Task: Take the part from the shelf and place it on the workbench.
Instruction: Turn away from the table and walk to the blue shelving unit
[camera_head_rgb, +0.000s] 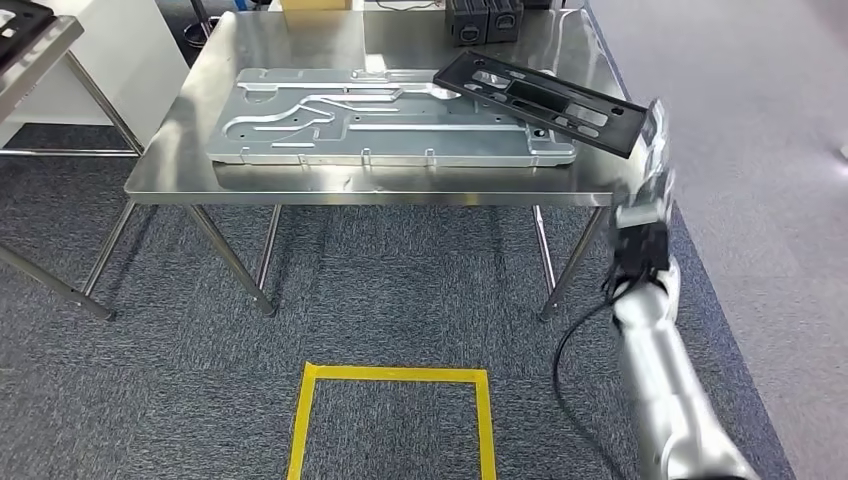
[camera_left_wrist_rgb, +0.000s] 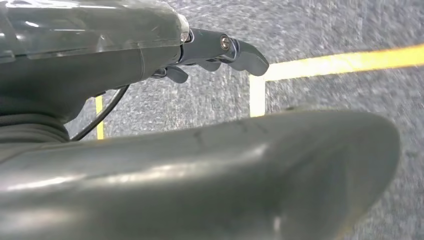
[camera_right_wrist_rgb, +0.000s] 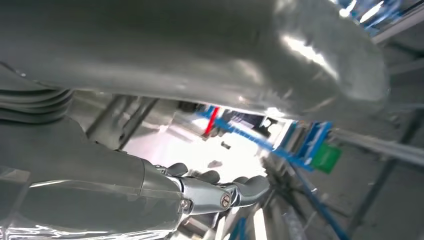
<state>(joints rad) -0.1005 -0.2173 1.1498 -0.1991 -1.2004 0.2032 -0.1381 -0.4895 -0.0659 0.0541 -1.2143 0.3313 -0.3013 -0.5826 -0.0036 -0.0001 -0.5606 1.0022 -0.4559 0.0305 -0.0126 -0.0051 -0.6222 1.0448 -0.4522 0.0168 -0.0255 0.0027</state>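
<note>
The black flat part (camera_head_rgb: 540, 100) lies at an angle on the steel workbench (camera_head_rgb: 195, 150), its left end resting on a large grey metal plate (camera_head_rgb: 390, 130) and its right end at the table's right edge. My right hand (camera_head_rgb: 652, 150) is raised just beside that right end, blurred. The right wrist view has this hand (camera_right_wrist_rgb: 210, 192) with thumb and fingers apart and nothing between them. My left hand (camera_left_wrist_rgb: 215, 50) hangs over grey carpet with yellow tape, holding nothing, its fingers loosely extended.
Black boxes (camera_head_rgb: 485, 20) stand at the back of the workbench. A shelf corner (camera_head_rgb: 25, 45) and a white cabinet (camera_head_rgb: 120, 50) are at the far left. A yellow tape square (camera_head_rgb: 390, 376) marks the carpet in front of the table.
</note>
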